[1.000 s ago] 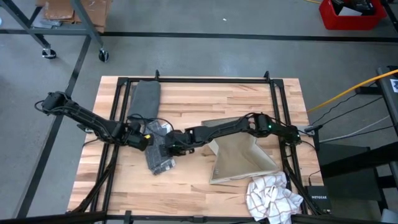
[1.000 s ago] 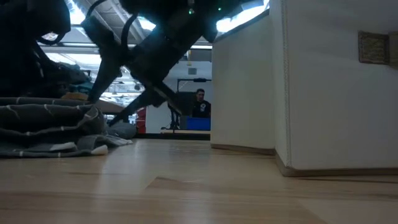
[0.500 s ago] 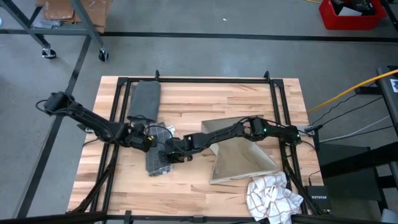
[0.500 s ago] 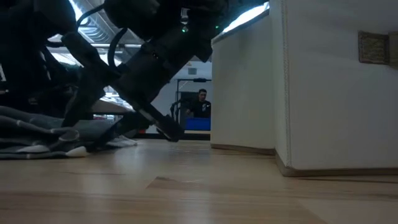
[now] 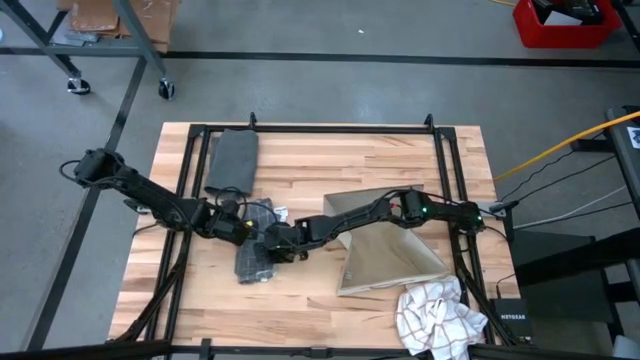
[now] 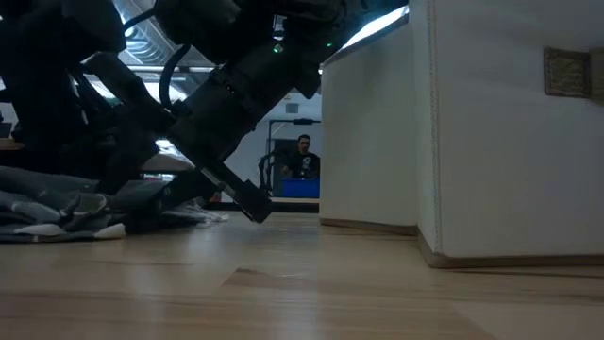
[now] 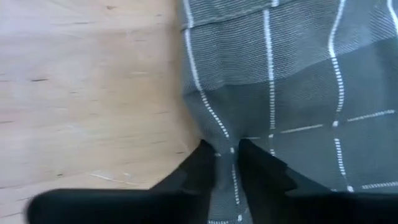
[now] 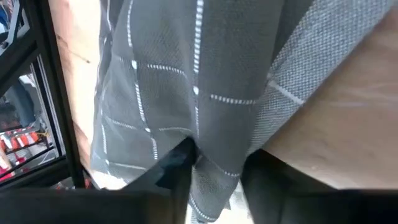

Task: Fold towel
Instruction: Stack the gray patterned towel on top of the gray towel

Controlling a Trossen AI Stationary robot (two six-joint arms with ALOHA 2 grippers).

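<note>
A grey towel with thin white checks [image 5: 255, 262] lies bunched on the wooden table left of its middle, and shows low at the left of the low view [image 6: 66, 203]. My left gripper [image 5: 242, 230] comes at it from the table's left, my right gripper [image 5: 272, 240] from the right. They stand close together over the towel's upper part, each shut on cloth. In the wrist views the checked cloth [image 7: 280, 93] [image 8: 161, 93] fills most of the picture. My left gripper pinches a raised fold of the towel [image 7: 227, 163] between its two fingers [image 7: 202, 163], right beside the towel's hemmed edge; the cloth beyond it lies on the table. My right gripper pinches a ridge of the towel [image 8: 214, 174] between its two fingers [image 8: 180, 165], slanting down from the table's right; the cloth spreads out slack ahead of it over the wood.
A second grey towel, folded flat [image 5: 232, 160], lies near the table's far left. A beige fabric box [image 5: 385, 245] stands right of the middle, large in the low view [image 6: 491, 132]. A white checked cloth [image 5: 435, 315] lies crumpled at the near right corner. A black frame [image 5: 320, 128] borders the table.
Both grippers have drawn closer together over the towel, the left one moving toward the table's right. In the low view the towel's pile has sunk lower and reaches a little further right.
</note>
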